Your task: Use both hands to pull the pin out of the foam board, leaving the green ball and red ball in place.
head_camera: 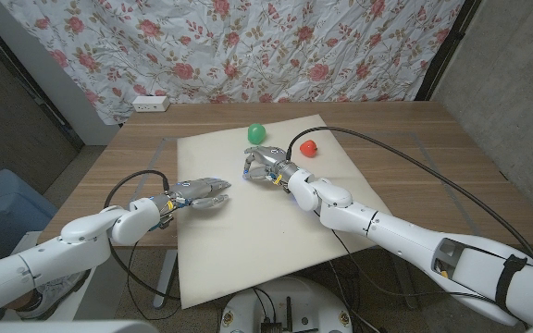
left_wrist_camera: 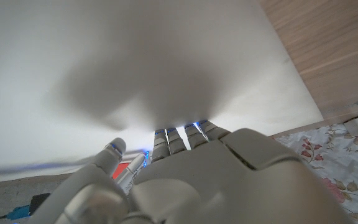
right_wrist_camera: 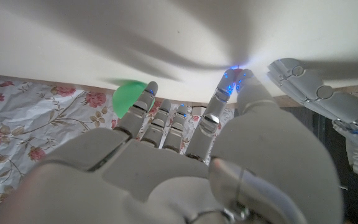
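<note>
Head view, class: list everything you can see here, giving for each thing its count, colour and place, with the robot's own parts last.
foam board: one, cream, lying on the table's middle.
green ball: one, green, near the board's far edge.
red ball: one, red, on the board, right of the green ball.
table: one, brown wood.
floral cloth: one, white with red roses, behind the table.
power strip: one, white, far left table edge.
left robot hand: one, grey, over the board's left part.
right robot hand: one, grey, just in front of the green ball.

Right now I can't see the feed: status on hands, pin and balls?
Left hand on the foam board, holding nothing seen. Right hand fingers curled near the balls; grip unclear. Pin not discernible. Green ball and red ball in place.
</note>
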You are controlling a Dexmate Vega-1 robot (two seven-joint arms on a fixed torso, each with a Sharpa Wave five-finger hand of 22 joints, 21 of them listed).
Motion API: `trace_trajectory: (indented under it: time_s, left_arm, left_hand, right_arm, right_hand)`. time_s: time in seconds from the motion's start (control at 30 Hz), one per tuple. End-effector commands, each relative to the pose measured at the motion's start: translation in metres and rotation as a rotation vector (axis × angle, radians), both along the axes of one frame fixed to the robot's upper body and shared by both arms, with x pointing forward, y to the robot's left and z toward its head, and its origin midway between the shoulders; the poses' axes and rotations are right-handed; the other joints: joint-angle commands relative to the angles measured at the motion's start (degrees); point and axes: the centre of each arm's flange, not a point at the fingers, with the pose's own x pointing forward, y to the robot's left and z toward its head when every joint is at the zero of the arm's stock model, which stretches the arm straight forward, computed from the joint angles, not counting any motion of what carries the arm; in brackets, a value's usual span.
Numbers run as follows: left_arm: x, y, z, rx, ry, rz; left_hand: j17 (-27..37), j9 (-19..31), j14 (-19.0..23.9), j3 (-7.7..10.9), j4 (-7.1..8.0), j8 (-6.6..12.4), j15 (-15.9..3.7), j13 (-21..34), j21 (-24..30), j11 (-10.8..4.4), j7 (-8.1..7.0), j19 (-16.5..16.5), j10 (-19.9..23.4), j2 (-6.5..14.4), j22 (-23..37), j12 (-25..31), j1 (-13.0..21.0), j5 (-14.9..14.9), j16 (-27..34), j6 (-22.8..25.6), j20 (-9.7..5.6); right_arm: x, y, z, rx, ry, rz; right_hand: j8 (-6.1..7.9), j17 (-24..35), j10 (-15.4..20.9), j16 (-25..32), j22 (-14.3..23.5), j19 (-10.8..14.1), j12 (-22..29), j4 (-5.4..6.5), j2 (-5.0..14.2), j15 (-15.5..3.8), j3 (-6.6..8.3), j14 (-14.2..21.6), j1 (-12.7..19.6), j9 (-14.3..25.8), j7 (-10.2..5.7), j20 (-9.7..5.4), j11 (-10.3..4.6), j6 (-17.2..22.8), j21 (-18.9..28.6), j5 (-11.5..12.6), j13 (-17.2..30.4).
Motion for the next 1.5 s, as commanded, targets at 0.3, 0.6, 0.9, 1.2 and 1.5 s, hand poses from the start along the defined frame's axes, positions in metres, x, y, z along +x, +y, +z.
trace_trajectory:
  time_s: [0.3,0.6,0.9,1.2,1.5]
  left_arm:
    - [0.003,0.000,-0.001,0.002,0.013,0.003]
    - [0.002,-0.002,-0.005,-0.005,0.014,0.001]
    - [0.000,-0.002,-0.004,-0.006,0.002,0.007]
    - [0.001,-0.001,0.003,-0.019,-0.036,0.013]
    - [0.000,-0.001,0.011,-0.036,-0.087,0.006]
  left_hand:
    - [0.24,0.20,0.09,0.36,-0.60,0.05,-4.63,0.24,0.20,0.18,0.19,-0.13,0.14,4.70,0.29,0.41,0.85,0.52,0.08,0.11,-6.33]
    - [0.22,0.20,0.07,0.47,-0.78,0.03,-4.64,0.25,0.20,0.16,0.31,-0.18,0.10,4.70,0.28,0.41,0.95,0.53,0.08,0.04,-6.29]
    - [0.22,0.21,-0.11,0.60,-0.93,-0.07,-4.57,0.25,0.22,0.08,0.11,-0.20,-0.30,4.71,0.28,0.28,1.02,0.52,0.03,-0.29,-6.28]
    - [0.24,0.22,-0.42,0.68,-1.00,-0.10,-4.47,0.25,0.24,0.20,0.01,-0.22,-0.51,4.71,0.28,0.26,1.02,0.52,-0.04,-0.46,-6.24]
    - [0.23,0.23,-0.77,0.84,-1.13,0.01,-4.46,0.26,0.26,0.31,0.06,-0.21,-0.53,4.80,0.28,0.32,1.10,0.52,-0.10,-0.27,-6.18]
  right_arm:
    - [-0.004,0.003,0.006,0.021,-0.004,0.016]
    - [-0.006,0.005,0.009,0.023,-0.006,0.023]
    - [-0.009,0.003,0.013,0.041,-0.020,0.028]
    - [-0.011,-0.001,0.023,0.060,-0.033,0.025]
    - [-0.017,-0.004,0.029,0.071,-0.048,0.023]
  right_hand:
    - [0.30,0.32,0.66,0.42,0.32,-0.03,-0.01,-0.09,0.50,-1.13,-0.33,0.12,0.63,0.26,-0.54,-0.27,-0.11,1.14,-0.21,-0.07,0.13]
    - [0.21,0.35,0.77,0.42,0.32,-0.12,-0.02,-0.05,0.63,-1.32,-0.40,0.08,0.70,0.26,-0.53,-0.34,-0.20,1.06,-0.24,-0.10,0.13]
    - [0.26,0.36,1.09,0.45,0.32,-0.05,0.03,-0.07,0.63,-1.05,-0.55,0.17,0.79,0.27,-0.51,-0.14,-0.15,1.32,-0.20,-0.14,0.13]
    - [0.41,0.33,1.39,0.46,0.31,-0.02,0.09,-0.13,0.46,-0.91,-0.71,0.25,0.85,0.28,-0.49,-0.04,0.07,1.81,-0.20,-0.12,0.13]
    - [0.39,0.33,1.31,0.45,0.31,-0.11,0.01,-0.15,0.40,-0.90,-0.79,0.23,0.89,0.27,-0.52,-0.03,-0.06,1.89,-0.24,-0.09,0.13]
